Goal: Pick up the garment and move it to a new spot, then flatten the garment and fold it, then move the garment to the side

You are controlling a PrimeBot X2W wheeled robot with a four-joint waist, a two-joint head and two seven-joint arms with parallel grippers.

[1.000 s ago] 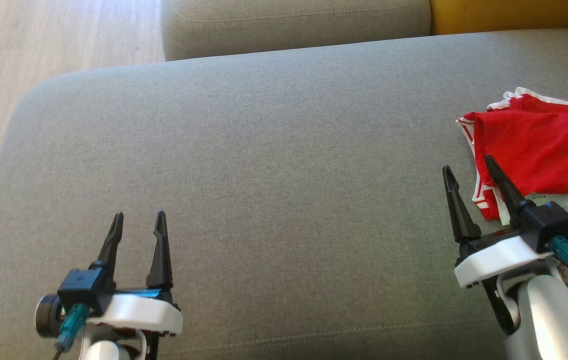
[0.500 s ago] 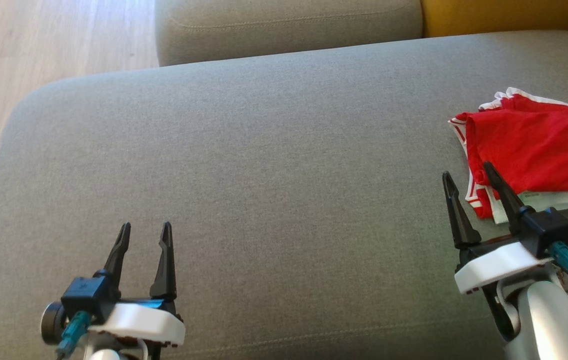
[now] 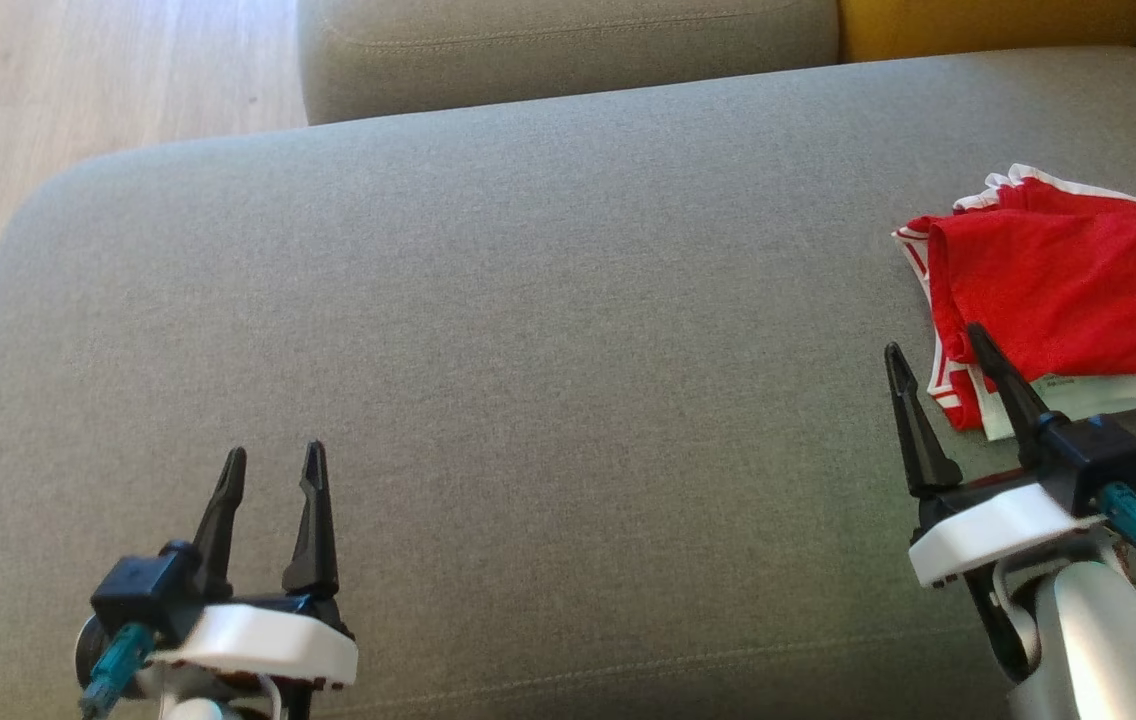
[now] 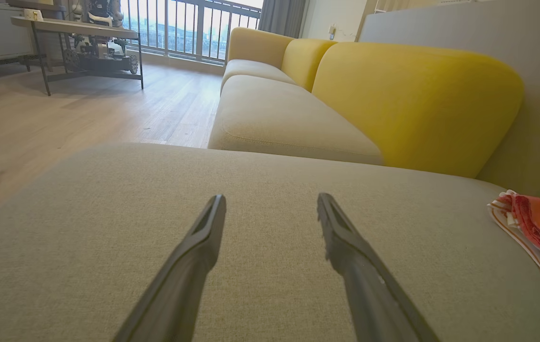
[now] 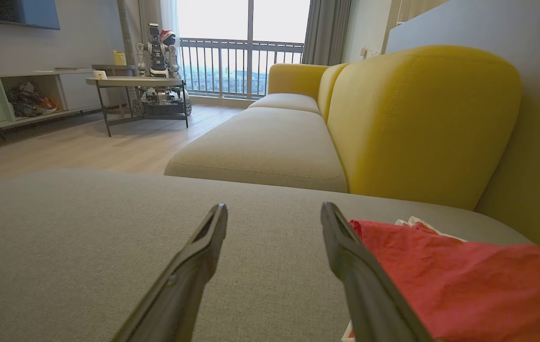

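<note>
Head view puts the right gripper (image 3: 934,338) and left gripper (image 3: 275,451), fingers apart and empty, over the grey fabric sofa cushion (image 3: 528,300), where the red, white-trimmed cloth garment (image 3: 1068,290), seemingly folded, is cut off at the right edge, while the right wrist view adds a yellow padded backrest (image 5: 422,123) behind it.

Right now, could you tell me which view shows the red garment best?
The head view: the red garment is seen from above, white trim visible, though cropped at right. The right wrist view shows it foreshortened and partly hidden; the left wrist, one end.
</note>
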